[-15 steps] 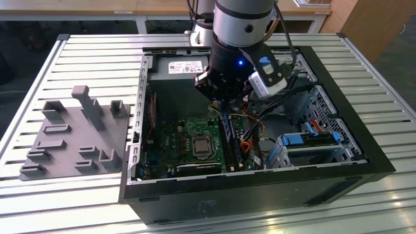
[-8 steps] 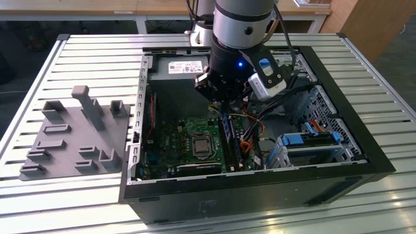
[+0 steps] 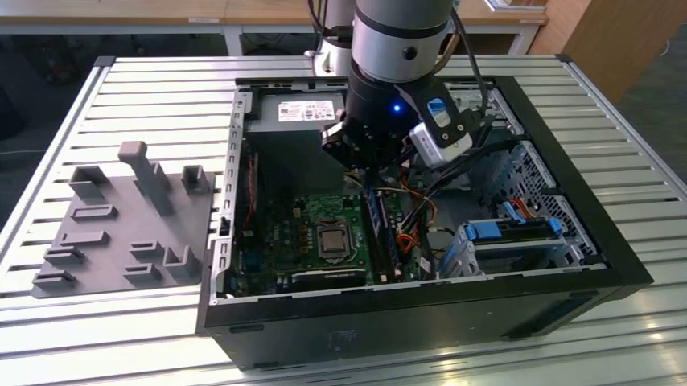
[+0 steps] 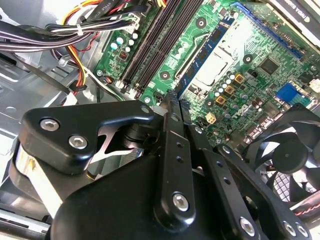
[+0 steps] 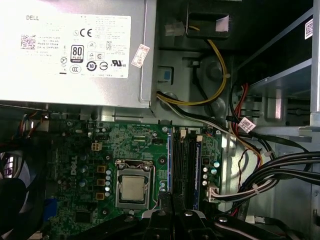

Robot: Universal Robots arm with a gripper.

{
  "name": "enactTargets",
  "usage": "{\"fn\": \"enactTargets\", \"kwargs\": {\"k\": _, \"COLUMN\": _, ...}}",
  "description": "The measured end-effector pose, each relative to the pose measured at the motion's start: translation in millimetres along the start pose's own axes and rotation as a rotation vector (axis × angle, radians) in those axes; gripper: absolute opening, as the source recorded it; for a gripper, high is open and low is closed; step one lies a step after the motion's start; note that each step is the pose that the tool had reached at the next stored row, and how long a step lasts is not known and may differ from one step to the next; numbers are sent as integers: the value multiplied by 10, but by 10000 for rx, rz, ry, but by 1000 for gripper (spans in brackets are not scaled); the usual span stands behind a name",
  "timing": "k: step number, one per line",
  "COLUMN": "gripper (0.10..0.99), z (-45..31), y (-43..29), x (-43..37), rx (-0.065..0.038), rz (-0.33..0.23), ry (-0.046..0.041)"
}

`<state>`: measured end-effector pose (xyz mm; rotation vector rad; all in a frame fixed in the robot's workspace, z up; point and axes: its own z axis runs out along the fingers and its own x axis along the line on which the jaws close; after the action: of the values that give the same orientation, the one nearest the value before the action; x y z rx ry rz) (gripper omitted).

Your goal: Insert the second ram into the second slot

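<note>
1. Second ram, a blue stick, stands on edge between the jaws of the gripper, which are pinched nearly shut on it.
2. Under them lies the green board, with the processor just beside.
3. Around them stands the black computer case.
4. Beyond are a slatted metal table, a grey tray, and wooden furniture behind.

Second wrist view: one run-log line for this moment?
gripper shut | positioned at one end of blue ram stick | stick beside black memory slots
</note>
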<state>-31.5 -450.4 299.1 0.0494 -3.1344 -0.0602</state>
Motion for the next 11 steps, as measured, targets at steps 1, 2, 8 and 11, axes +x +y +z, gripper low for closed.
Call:
{"fn": "enactTargets", "kwargs": {"k": 1, "gripper": 125, "z": 0, "y": 0, "x": 0, "rx": 0, "rz": 0, "ry": 0}}
{"fn": "enactTargets", "kwargs": {"k": 2, "gripper": 125, "z": 1, "y": 0, "x": 1, "rx": 0, "rz": 1, "ry": 0}}
{"fn": "enactTargets", "kwargs": {"k": 8, "gripper": 125, "z": 6, "y": -9, "x": 3, "rx": -1, "rz": 1, "ry": 0}}
{"fn": "enactTargets", "kwargs": {"k": 11, "gripper": 125, "z": 15, "y": -17, "x": 3, "rx": -1, "rz": 1, "ry": 0}}
